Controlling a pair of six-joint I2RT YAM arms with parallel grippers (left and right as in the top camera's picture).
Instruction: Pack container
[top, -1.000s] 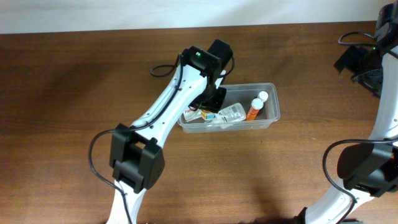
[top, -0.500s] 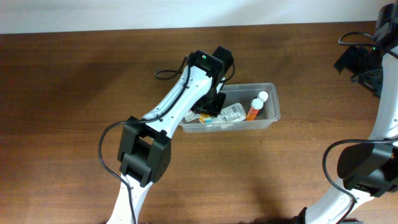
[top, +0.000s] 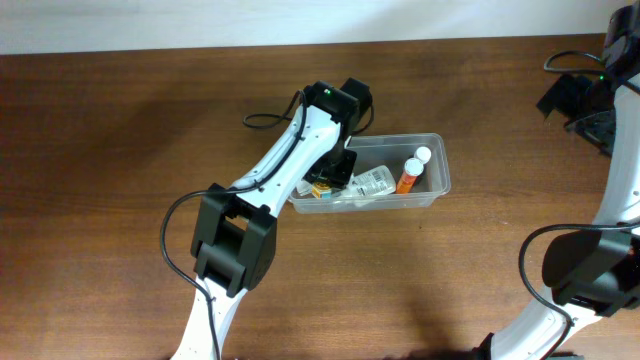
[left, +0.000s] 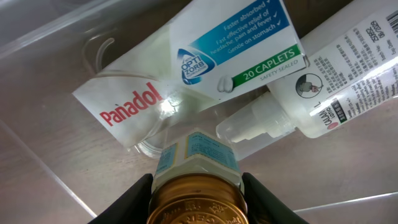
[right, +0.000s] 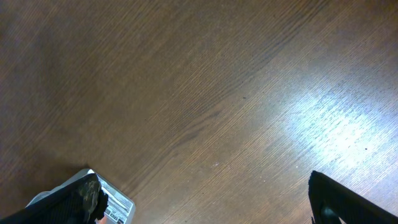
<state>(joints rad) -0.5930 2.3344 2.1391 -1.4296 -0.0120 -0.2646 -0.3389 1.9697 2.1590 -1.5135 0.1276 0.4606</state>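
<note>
The clear plastic container (top: 437, 171) sits mid-table. It holds an orange bottle with a white cap (top: 409, 173), a clear white-labelled bottle (top: 374, 182) and a white Panadol box (top: 306, 186). My left gripper (top: 337, 170) reaches into the container's left end. In the left wrist view it (left: 196, 208) is shut on a small jar with a gold lid (left: 196, 180), held next to the Panadol box (left: 205, 62) and beside the white bottle (left: 336, 81). My right gripper (right: 205, 193) is open and empty over bare table, far right (top: 575, 95).
The wooden table (top: 120, 150) surrounds the container. A black cable (top: 262, 115) loops behind the left arm. A grey labelled object (right: 115, 208) shows at the lower left of the right wrist view. The right arm's base (top: 585, 265) stands at the right edge.
My left gripper has shifted slightly left and down into the container's left end with the jar. The right arm has not moved.
</note>
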